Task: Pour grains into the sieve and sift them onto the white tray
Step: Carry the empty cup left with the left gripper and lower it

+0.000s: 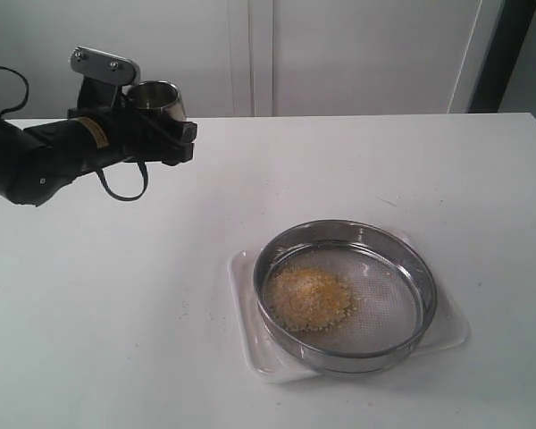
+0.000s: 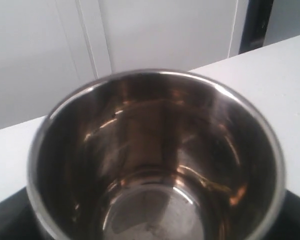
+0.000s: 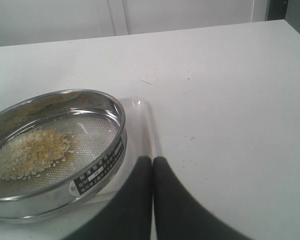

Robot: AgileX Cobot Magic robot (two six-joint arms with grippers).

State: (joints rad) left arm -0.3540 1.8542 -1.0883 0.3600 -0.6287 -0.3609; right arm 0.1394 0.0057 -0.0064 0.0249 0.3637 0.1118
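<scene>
At the upper left of the exterior view my left gripper (image 1: 168,136) hangs above the white table (image 1: 116,340), its jaws closed around the lower part of a small steel cup (image 1: 156,96), which stands upright with its mouth up. My left wrist camera looks at a slant into that cup (image 2: 155,165): the shiny inner wall and the bare bottom show, with no granules that I can make out. The cup is well apart from the sieve (image 1: 344,295), which sits at the lower right of centre in the exterior view, resting flat on the white tray (image 1: 243,308); the tray's rounded corners and low rim stick out past the steel ring at the left and right. The grains (image 1: 308,298) lie in a loose yellow-orange and pale heap on the left half of the mesh, while the right half of the mesh is bare. My right gripper does not show in the exterior view. In my right wrist view its two dark fingers (image 3: 172,200) are pressed together with nothing held between them, and the right gripper (image 3: 152,165) is held well above the table, short of the sieve and the tray. The grains (image 3: 30,152) lie on the mesh at the far side from my fingertips.
</scene>
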